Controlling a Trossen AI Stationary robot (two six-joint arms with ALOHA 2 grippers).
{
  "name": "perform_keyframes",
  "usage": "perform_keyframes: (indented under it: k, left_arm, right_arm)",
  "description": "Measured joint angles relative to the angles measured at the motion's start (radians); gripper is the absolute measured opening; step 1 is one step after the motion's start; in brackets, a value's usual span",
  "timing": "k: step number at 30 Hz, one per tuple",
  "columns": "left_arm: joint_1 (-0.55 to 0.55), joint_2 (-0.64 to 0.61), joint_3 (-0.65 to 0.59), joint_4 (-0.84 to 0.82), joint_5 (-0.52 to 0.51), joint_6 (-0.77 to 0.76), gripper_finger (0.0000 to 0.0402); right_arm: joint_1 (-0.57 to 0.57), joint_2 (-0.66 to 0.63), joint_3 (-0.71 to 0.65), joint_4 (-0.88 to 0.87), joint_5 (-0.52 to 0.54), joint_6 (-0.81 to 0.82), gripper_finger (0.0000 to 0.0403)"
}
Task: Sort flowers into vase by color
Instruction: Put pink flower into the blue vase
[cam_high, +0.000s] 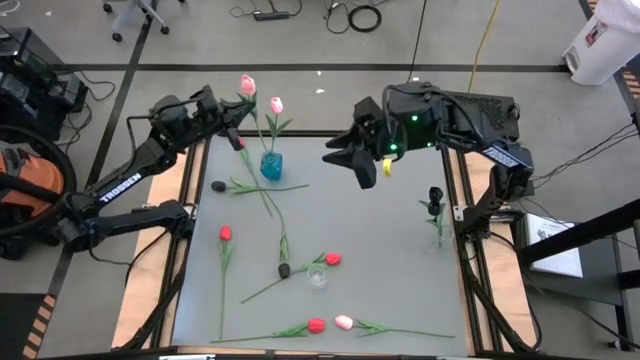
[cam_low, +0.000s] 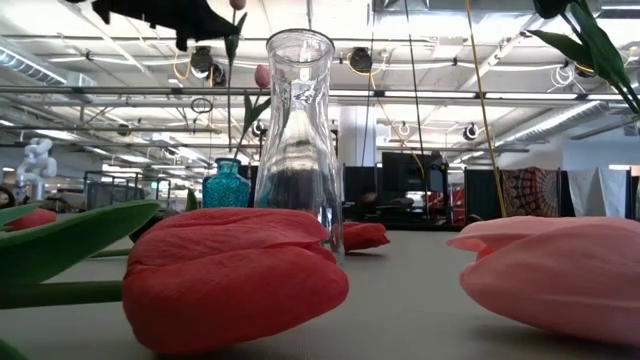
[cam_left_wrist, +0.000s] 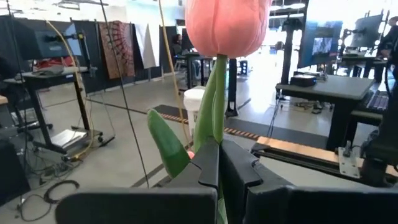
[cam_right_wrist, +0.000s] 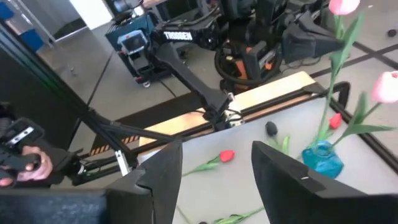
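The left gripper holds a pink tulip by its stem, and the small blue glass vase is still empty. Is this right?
Not quite. The left gripper does hold a pink tulip by its stem, but the small blue glass vase already holds another pink tulip, as the high view shows.

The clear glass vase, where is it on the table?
In the high view the clear glass vase stands near the table's middle toward the front, between a black tulip and a red tulip.

Smooth matt grey table (cam_high: 390, 260), glossy clear glass vase (cam_low: 300, 130), teal faceted glass vase (cam_high: 271, 166), matt fabric-like flowers (cam_low: 235, 275).
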Motion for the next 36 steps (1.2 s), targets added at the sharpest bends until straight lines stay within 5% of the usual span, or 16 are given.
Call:
perform_keyframes:
  k: [36]
  left_arm:
    - [0.032, 0.047, 0.0, 0.011, -0.004, 0.051, 0.0001]
  right_arm:
    - [0.0, -0.01, 0.0, -0.024, 0.012, -0.002, 0.0185]
